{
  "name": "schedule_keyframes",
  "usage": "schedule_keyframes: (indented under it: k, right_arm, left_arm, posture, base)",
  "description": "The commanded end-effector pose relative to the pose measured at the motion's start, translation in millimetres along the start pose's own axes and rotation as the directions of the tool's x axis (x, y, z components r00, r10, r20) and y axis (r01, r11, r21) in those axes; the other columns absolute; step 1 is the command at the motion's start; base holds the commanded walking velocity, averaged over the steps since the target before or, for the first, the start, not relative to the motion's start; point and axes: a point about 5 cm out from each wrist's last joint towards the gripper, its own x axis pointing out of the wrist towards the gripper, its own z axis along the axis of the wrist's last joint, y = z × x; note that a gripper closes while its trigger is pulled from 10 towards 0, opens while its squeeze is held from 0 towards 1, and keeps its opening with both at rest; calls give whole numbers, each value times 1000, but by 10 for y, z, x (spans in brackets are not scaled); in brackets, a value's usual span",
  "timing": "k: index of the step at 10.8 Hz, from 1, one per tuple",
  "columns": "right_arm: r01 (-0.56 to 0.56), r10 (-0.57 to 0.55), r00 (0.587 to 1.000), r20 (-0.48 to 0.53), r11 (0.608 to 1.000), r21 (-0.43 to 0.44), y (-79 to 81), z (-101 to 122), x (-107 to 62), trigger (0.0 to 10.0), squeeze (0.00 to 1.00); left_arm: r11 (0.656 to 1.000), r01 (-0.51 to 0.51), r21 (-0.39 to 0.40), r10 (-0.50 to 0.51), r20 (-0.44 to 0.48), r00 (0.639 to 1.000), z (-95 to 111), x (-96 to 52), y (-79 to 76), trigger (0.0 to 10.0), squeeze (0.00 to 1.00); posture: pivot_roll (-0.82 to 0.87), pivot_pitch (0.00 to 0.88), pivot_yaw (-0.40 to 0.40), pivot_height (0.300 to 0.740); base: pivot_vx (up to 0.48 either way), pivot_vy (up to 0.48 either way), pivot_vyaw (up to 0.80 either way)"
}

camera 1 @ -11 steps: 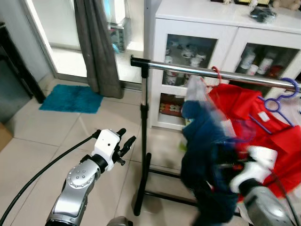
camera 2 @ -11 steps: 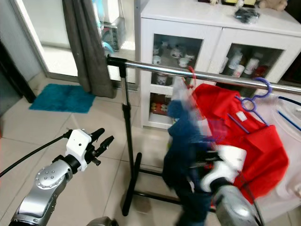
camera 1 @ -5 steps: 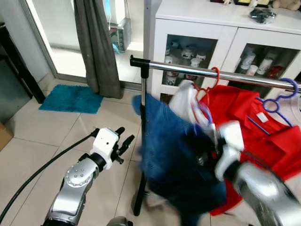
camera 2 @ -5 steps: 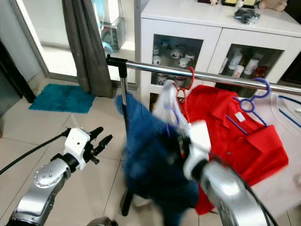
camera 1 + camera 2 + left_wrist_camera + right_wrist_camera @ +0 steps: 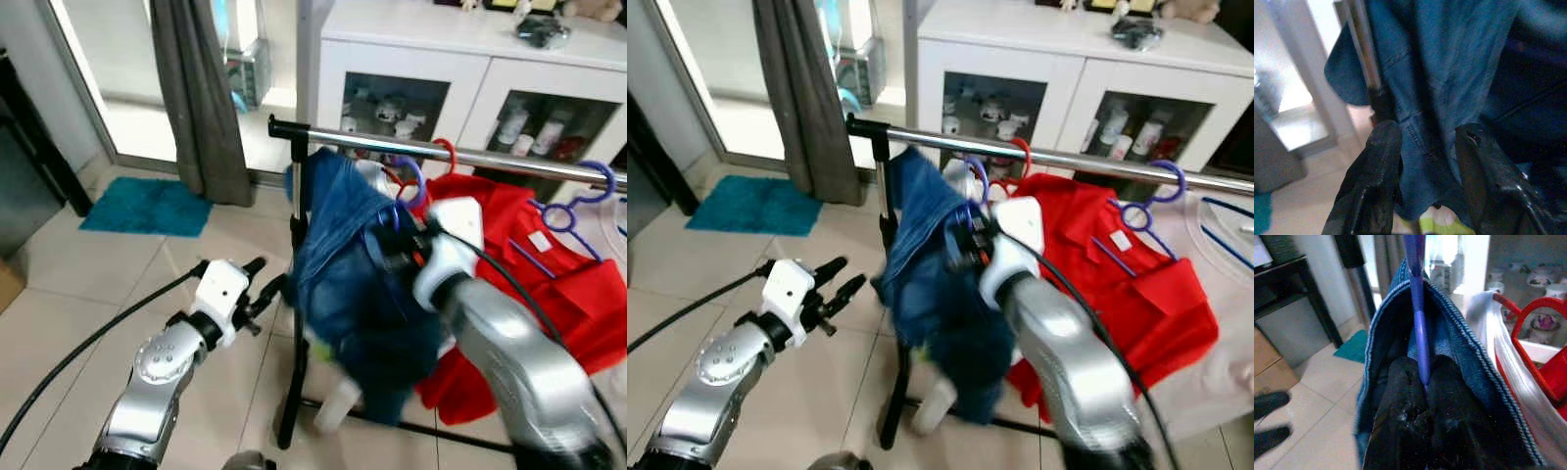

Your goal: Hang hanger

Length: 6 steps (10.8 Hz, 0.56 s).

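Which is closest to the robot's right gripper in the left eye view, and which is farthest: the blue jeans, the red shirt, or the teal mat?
1. Blue jeans: hanging right at the right gripper, on its purple hanger.
2. Red shirt: on the rail, to the gripper's right.
3. Teal mat: far left on the floor, by the curtain.

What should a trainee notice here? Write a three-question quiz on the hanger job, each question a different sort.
1. True or false: the right gripper is shut on the purple hanger carrying the denim garment.
2. The left gripper is: A) open, beside the denim; B) shut on the rail; C) holding a cup.
3. Fill in: the shirt hanging on the rail is ___.

Key: 1 true; 2 A; 3 red.
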Motion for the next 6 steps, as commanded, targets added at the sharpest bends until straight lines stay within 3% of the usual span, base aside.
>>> schedule_keyframes:
  k: [1,6]
  right_arm:
    - [24,-24,1000,18,1000,-14,-23,59,2,10000,0]
    - [24,-24,1000,18,1000,-14,-23,59,2,10000,0]
  left_arm:
    - [1000,23,8,-23,30,999,63,17,-13,10000,0]
    - [1000,23,8,-23,30,999,63,17,-13,10000,0]
  posture:
    - [78,14,1,740]
    - [78,14,1,740]
  base:
    - [0,0,0]
    - [0,0,0]
